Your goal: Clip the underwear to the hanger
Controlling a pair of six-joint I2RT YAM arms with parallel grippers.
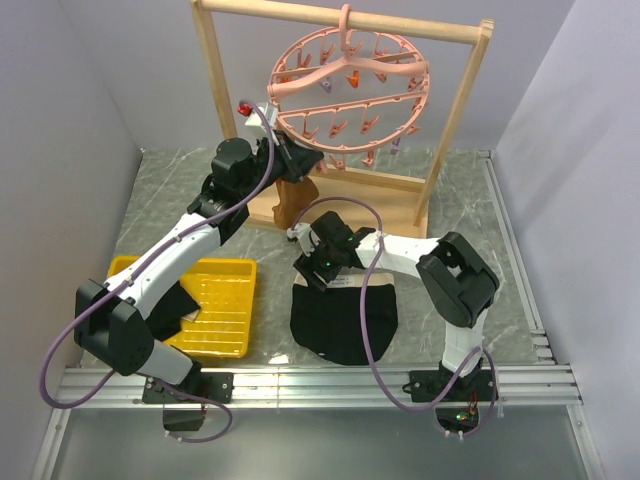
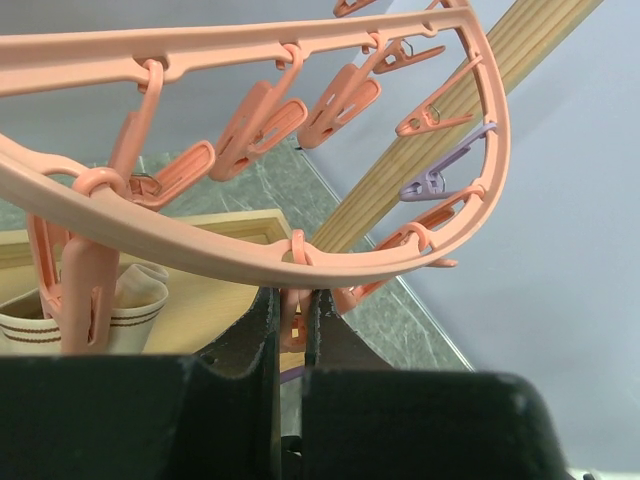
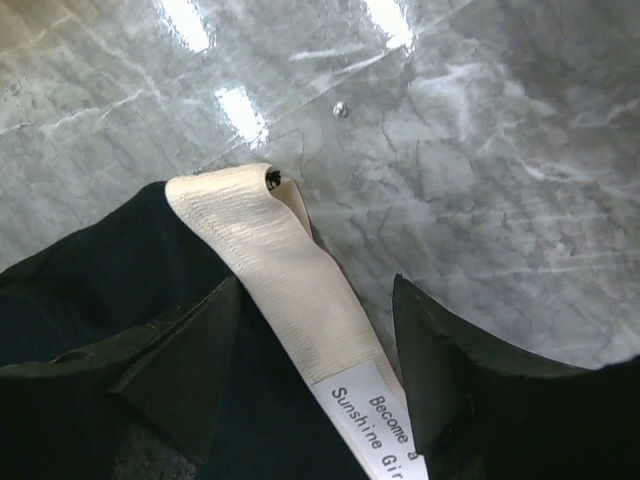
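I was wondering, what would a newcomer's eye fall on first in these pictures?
Most likely the round pink hanger, dangling from the wooden frame at the back, with the left gripper up at its lower rim and closed on one peg. Next, the black underwear spread flat on the table in front, with the right gripper open over its pale waistband.
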